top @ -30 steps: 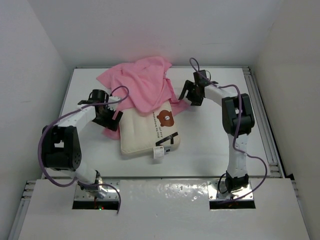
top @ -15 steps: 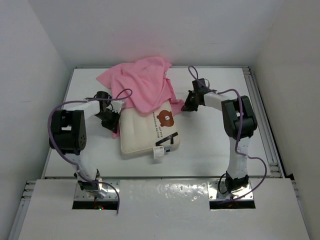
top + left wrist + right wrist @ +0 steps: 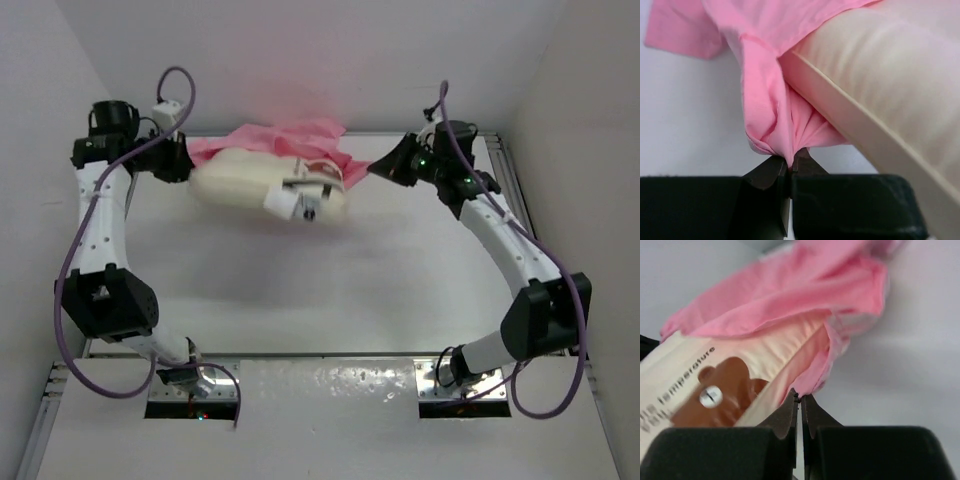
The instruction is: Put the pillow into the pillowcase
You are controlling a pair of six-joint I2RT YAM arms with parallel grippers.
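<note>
The pink pillowcase [image 3: 290,137] hangs stretched between my two raised grippers, above the back of the table. The cream pillow [image 3: 245,180] with its brown bear print sags in the cloth, its near side and white tag [image 3: 283,203] uncovered. My left gripper [image 3: 181,161] is shut on a bunched pink corner at the left. In the left wrist view the left gripper [image 3: 790,162] pinches the pillowcase [image 3: 765,75] beside the pillow [image 3: 890,75]. My right gripper [image 3: 386,168] is shut on the right corner. The right wrist view shows the right gripper [image 3: 800,399] pinching the pillowcase [image 3: 790,305] next to the pillow [image 3: 715,380].
The white table [image 3: 400,290] lies below the hanging load. White walls close in on the left [image 3: 40,120], the back [image 3: 300,60] and the right [image 3: 600,120]. Both arm bases sit on the near ledge [image 3: 330,410].
Both grippers have shut on the pillowcase's side corners and risen up and back. The cloth and the pillow have come off the table with them.
</note>
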